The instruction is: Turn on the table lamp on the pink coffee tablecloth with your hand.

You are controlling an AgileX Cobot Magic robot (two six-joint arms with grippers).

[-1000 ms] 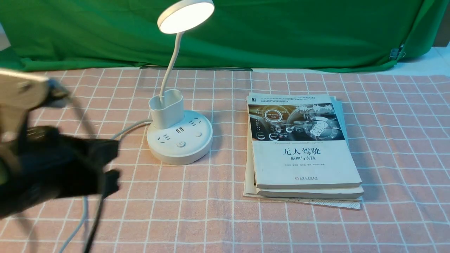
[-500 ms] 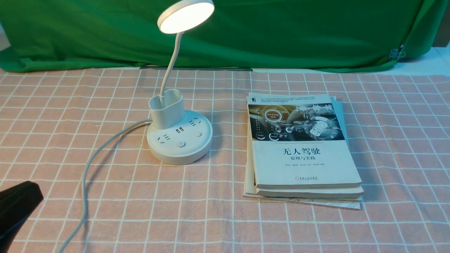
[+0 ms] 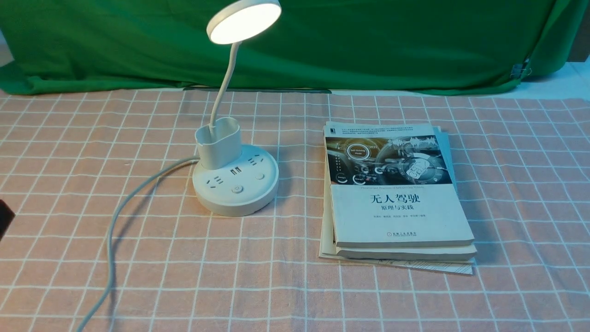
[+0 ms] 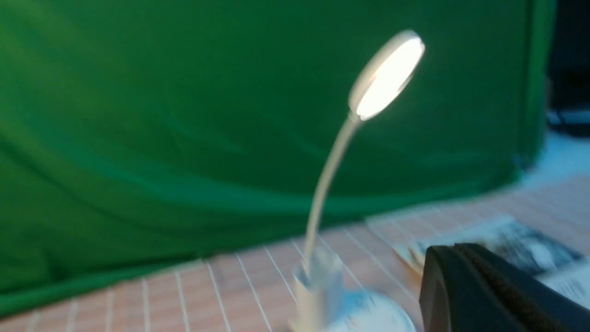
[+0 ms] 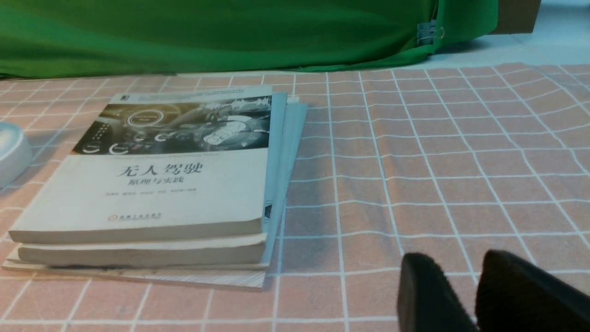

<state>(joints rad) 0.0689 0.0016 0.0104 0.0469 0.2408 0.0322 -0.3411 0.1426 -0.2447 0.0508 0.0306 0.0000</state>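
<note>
Table lamp [image 3: 235, 182] stands on the pink checked cloth [image 3: 516, 193], just left of the stack of books [image 3: 398, 212], with its round head lit atop the thin neck. Its cord [image 3: 113, 226] trails away from the books toward the near left. The left claw [image 4: 456, 260] hangs apart from the lamp, clenched on nothing. The right claw [image 5: 470, 274] hovers near the books, low over the cloth; it is part open.

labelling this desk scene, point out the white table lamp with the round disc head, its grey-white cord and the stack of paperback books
white table lamp [image 3: 217, 146]: front view, on its cup-like holder
grey-white cord [image 3: 109, 244]: front view, middle of its curve
stack of paperback books [image 3: 396, 212]: front view, top cover's white part
</note>
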